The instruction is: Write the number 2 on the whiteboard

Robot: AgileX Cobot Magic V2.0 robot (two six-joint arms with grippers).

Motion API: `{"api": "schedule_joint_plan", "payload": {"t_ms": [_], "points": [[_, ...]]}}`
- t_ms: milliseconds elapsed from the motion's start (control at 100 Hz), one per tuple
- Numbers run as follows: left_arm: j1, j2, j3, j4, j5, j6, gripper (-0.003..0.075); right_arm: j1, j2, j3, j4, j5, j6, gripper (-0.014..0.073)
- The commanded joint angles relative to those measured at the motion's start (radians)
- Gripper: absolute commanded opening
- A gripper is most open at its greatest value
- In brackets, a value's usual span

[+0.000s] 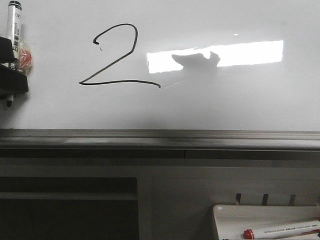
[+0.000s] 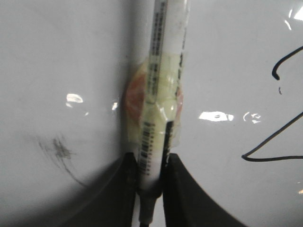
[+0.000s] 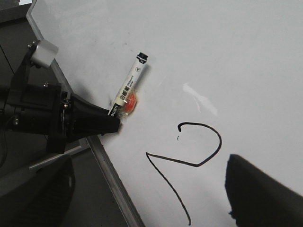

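The number 2 [image 1: 120, 81] is drawn in thin black line on the upper left of the whiteboard [image 1: 225, 100]. My left gripper [image 1: 15, 62] is at the far left edge, left of the digit, shut on a white marker [image 1: 14, 30] wrapped in tape, its tip pointing down. In the left wrist view the jaws [image 2: 150, 170] clamp the marker [image 2: 158, 94], with part of the digit [image 2: 274, 159] beside it. My right gripper [image 3: 149, 198] is open and empty, facing the board; it sees the digit [image 3: 171, 160] and the left gripper [image 3: 111, 124]. The right gripper is out of the front view.
A grey metal rail [image 1: 160, 137] runs along the whiteboard's bottom edge. A small white tray [image 1: 230, 215] at the lower right holds a red-capped marker [image 1: 282, 231]. A faint grey smudge [image 2: 59, 151] marks the board near the left gripper.
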Motion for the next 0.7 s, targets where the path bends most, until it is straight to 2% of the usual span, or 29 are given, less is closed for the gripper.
{"api": "schedule_joint_plan", "payload": {"t_ms": [0,430,690], "points": [[0.003,-0.006,-0.029,-0.012,-0.078,-0.017,-0.0020,-0.007,-0.027,-0.033,0.030,-0.035,-0.002,0.0575],[0.003,-0.006,-0.029,-0.012,-0.139,-0.019,-0.0015,-0.007,-0.027,-0.033,0.030,-0.035,-0.002,0.0575],[0.003,-0.006,-0.029,-0.012,-0.145,-0.019,0.0143,-0.007,-0.027,-0.033,0.030,-0.035,-0.002,0.0575]]}}
